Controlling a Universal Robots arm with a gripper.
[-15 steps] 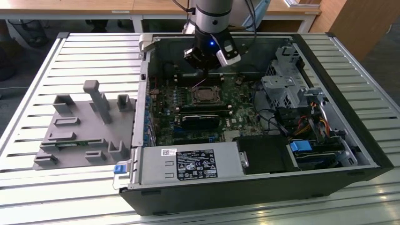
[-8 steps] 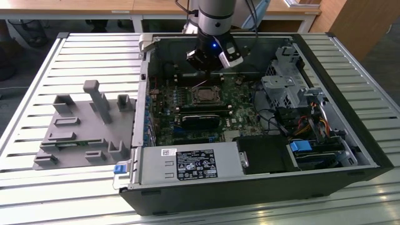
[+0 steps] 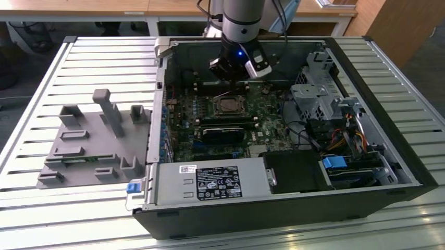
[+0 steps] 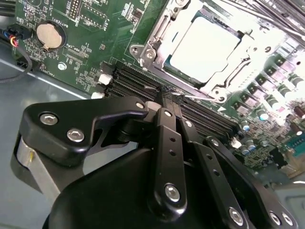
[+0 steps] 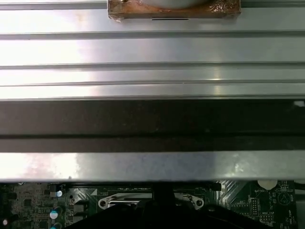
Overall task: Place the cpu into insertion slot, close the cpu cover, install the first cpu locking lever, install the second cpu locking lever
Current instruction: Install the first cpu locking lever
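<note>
Socket area: cpu cover (image 4: 202, 47) lies flat over the insertion slot (image 3: 228, 105), open air straight above it. Gripper (image 4: 164, 93) hangs just beside the socket on the case's far-wall side, over the memory slots (image 4: 143, 83). Drive cage (image 3: 316, 96) and cable bundle (image 3: 341, 138) crowd the case's edge at the exterior view's right. Black cooler block (image 3: 222, 134) sits close on the near side; power supply (image 3: 208, 182) blocks the near edge.

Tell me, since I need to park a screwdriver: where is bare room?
The slatted table beyond the grey fixture, and its near edge before the case. Inside, around the cpu under the claw, it is crowded.
</note>
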